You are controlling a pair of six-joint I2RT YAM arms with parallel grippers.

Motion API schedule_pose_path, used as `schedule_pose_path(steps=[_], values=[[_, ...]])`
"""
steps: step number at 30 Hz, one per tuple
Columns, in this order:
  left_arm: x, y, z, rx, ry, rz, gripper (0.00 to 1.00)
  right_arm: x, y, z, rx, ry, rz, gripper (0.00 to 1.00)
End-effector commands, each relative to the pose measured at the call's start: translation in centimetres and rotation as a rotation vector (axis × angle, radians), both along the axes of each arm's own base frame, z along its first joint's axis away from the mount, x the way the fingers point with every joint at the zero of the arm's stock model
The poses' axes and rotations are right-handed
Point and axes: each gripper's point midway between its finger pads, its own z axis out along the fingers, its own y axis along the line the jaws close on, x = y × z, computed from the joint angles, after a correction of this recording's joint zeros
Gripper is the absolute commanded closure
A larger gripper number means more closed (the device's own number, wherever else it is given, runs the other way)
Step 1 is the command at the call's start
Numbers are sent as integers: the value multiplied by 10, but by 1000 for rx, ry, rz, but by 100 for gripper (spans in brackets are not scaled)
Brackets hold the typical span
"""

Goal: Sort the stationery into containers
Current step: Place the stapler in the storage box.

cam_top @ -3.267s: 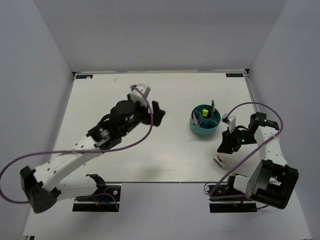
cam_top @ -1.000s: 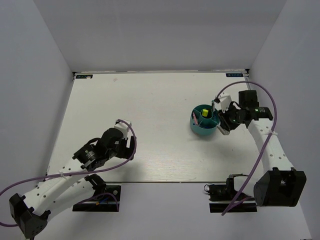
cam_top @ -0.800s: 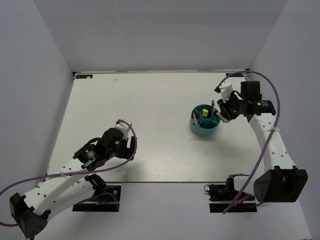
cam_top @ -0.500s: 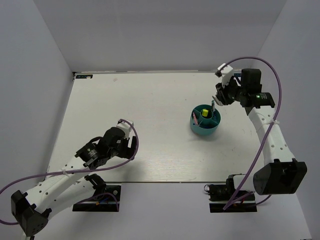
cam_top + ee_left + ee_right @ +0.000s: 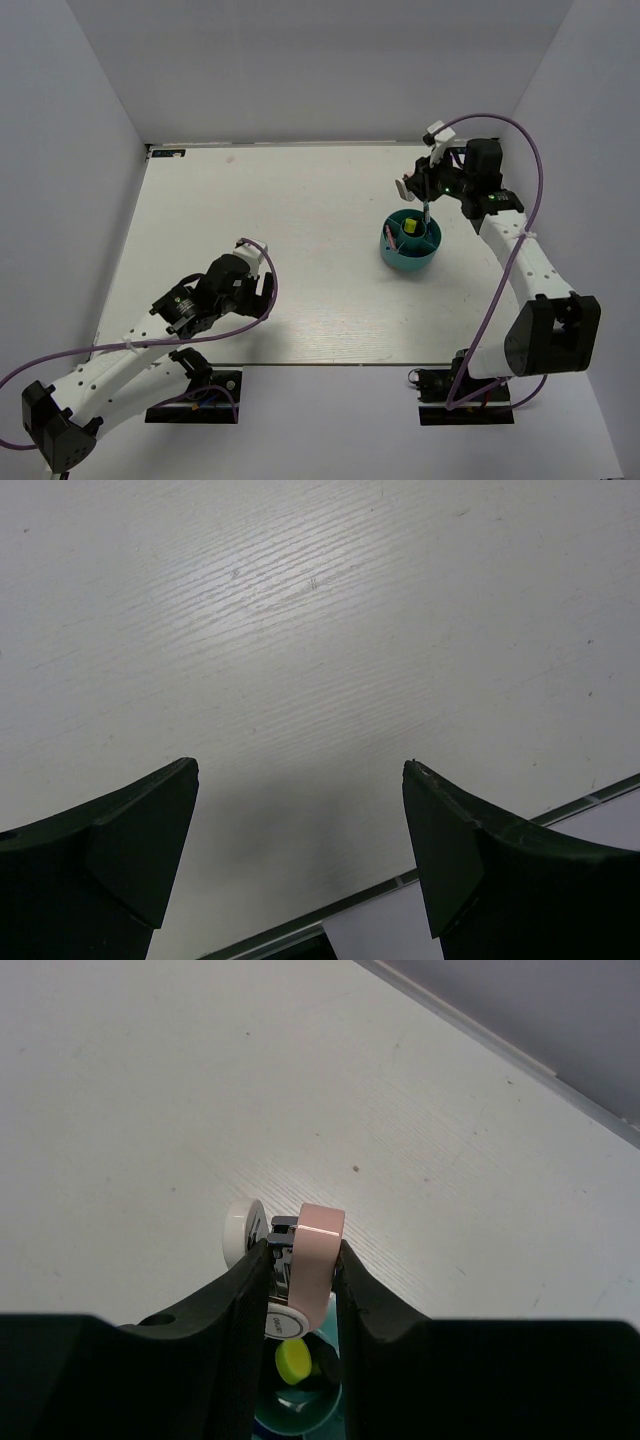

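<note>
The round teal organiser (image 5: pixel 409 244) stands at the right of the table with a yellow-capped highlighter (image 5: pixel 409 223), a thin blue pen (image 5: pixel 425 212) and a pink marker (image 5: pixel 387 237) in it. My right gripper (image 5: pixel 412 186) hovers just above its far rim, shut on the small pink-white block (image 5: pixel 305 1265). In the right wrist view the organiser (image 5: pixel 300 1405) and the yellow cap (image 5: pixel 292 1359) show below the block. My left gripper (image 5: pixel 262 290) is open and empty, low over the near left of the table; its fingers (image 5: pixel 130 830) frame bare table.
The table's near edge (image 5: pixel 400 885) runs just under my left gripper. The enclosure's white walls close in the back and both sides; the back edge (image 5: pixel 520 1060) lies beyond the organiser.
My right gripper has carried the pink-white block up from the table in front of the organiser, round its right side, to above its far rim. My left arm has pulled back to the near left.
</note>
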Motion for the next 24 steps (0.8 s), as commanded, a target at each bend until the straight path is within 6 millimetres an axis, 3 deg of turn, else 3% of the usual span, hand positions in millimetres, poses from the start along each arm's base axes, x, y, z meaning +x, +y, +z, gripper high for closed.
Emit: schedule_pose_path(steps=[1, 10, 18, 24], values=[[3, 2, 1, 4, -16, 5, 7, 8, 19, 14, 92, -85, 76, 92], [2, 3, -3, 15, -10, 1, 7, 20, 29, -17, 49, -163, 179, 92], [1, 4, -5, 24, -6, -2, 7, 34, 20, -38, -47, -202, 176, 92], [2, 4, -5, 25, -6, -5, 6, 30, 20, -55, -83, -180, 216, 94]])
